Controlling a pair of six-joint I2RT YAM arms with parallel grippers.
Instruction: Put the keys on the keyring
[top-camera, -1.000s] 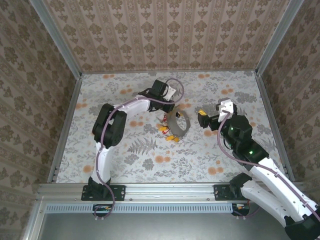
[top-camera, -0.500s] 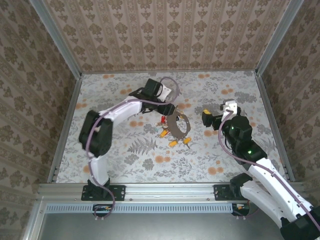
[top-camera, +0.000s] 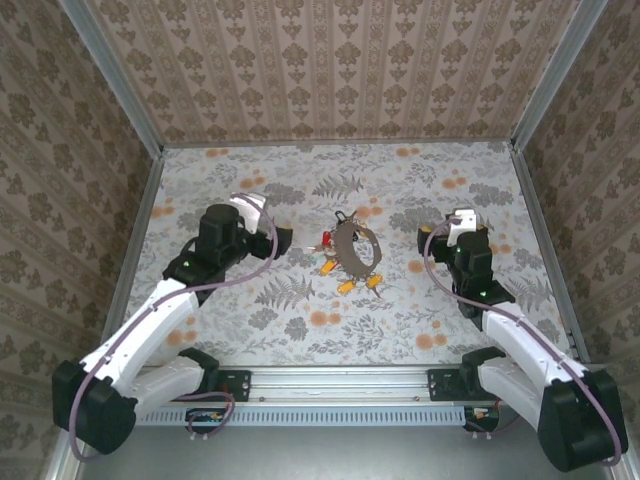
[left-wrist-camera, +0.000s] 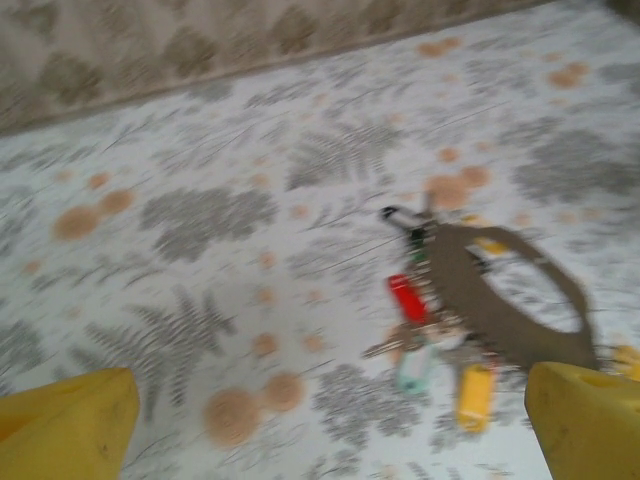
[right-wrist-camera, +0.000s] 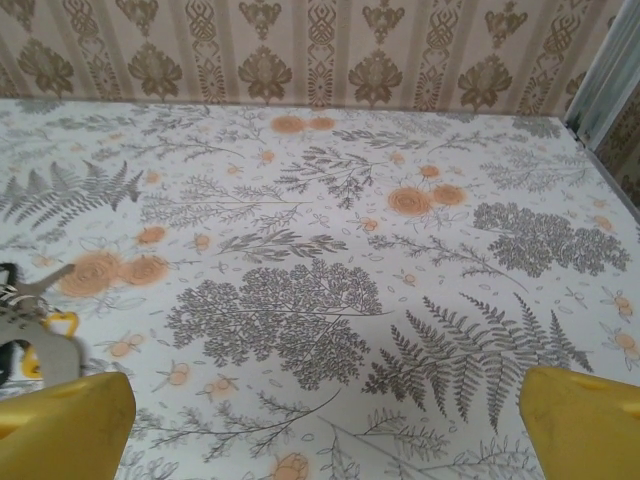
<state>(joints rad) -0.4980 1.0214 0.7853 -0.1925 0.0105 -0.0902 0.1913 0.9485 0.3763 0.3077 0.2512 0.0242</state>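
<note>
Table: The orange blossoms printed on its cloth look much like the orange key heads, so I judge a reach could be aimed at a printed spot instead of metal. The task's things lie near its middle, and both arms are drawn towards the near edge.

Keyring: Nothing pins this wide grey-brown loop, so a push from one side would likely slide or spin it rather than seat a finger. It rests on the cloth between the two grippers, well apart from both.

Left gripper: Its fingers are spread wide and hold nothing. A straight advance would probably clip the loop with one finger only. In its wrist view the keyring sits ahead and off-centre, nearer the right yellow finger.

Right gripper: This one is also released wide and empty. A reach from here would be poorly guided. In its wrist view only a sliver of the keyring shows at the far left, just above the left yellow finger.

Keys: They are thin and flat on the cloth, so a pinch could scrape the fabric or gather several at once. They cluster along the loop's near and left sides, with a red head and an orange-yellow one among them. I cannot tell whether every key is threaded.
</note>
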